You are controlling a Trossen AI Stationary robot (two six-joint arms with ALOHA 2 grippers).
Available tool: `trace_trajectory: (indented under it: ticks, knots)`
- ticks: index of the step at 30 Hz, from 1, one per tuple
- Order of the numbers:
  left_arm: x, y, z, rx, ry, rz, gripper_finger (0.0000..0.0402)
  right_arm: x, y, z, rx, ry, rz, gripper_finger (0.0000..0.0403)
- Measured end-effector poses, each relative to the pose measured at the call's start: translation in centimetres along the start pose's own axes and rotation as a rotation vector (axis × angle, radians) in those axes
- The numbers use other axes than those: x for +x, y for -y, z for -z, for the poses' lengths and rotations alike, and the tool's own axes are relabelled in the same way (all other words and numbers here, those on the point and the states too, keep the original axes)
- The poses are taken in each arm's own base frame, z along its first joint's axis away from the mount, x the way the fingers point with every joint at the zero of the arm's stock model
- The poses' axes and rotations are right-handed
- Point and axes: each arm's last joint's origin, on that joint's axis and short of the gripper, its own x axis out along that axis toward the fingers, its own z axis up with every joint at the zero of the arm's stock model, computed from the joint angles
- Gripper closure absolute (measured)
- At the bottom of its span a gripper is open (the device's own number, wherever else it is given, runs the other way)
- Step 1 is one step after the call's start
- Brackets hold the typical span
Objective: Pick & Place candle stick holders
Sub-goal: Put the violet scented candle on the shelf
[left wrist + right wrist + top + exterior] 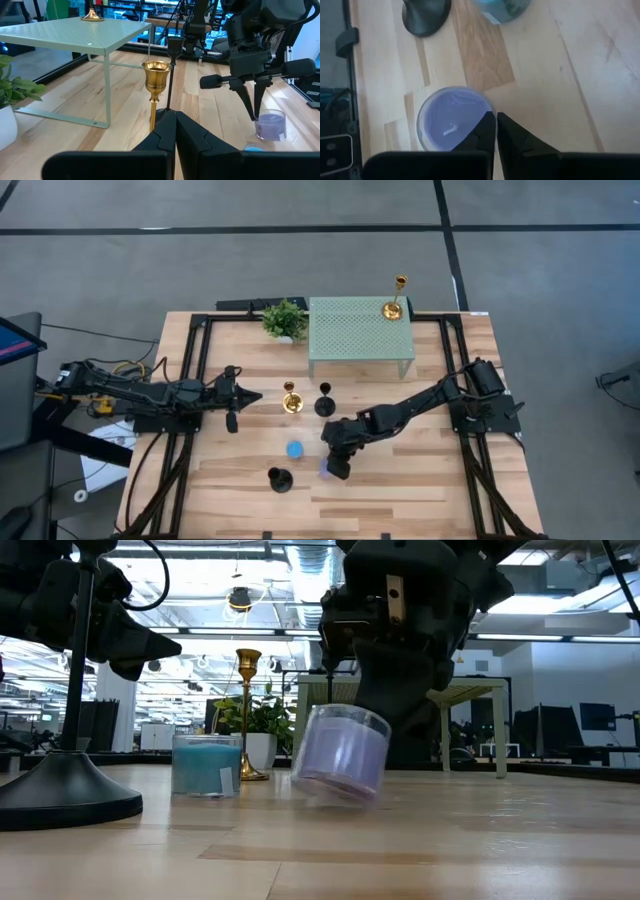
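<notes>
The purple candle stick holder (326,468) (340,752) is a low round glass, tipped on the wood near the table's middle. My right gripper (496,117) is shut at its rim. A blue holder (294,449) stands just left of it, with a black stemmed one (280,479) nearer the front edge. A gold holder (291,400) and a second black one (325,405) stand farther back. Another gold holder (395,305) stands on the green shelf (350,340). My left gripper (252,395) hovers shut, left of the gold holder, touching nothing. My right gripper pinches the purple holder's rim (482,102) on the side toward the table's right, one finger over the inside and one outside. The fingers (252,107) slant down from the right. The holder sits tilted, its lower edge (325,790) by the table.
A small green plant (285,320) in a white pot stands at the shelf's left end. Black frame rails (190,380) run along both sides of the table. Bare wood lies to the right of the purple holder and along the front edge.
</notes>
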Motion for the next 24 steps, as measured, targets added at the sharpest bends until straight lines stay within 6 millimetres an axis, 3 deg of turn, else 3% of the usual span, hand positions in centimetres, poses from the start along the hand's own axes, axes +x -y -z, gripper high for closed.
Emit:
trace_trajectory:
  ticks: [12,17,24]
  knots:
    - [0.0,0.0,0.0,0.0,0.0,0.0,0.0394,-3.5,-2.1,-2.1,-0.12,-0.037,0.101,0.0402]
    - [0.0,0.0,0.0,0.0,0.0,0.0,0.0394,-7.1,-3.0,-2.7,-0.156,0.024,0.162,0.0403]
    - [0.1,0.0,0.2,0.005,-0.017,-0.001,0.0394,-13.3,-2.6,-2.9,-0.159,0.137,0.311,0.0403]
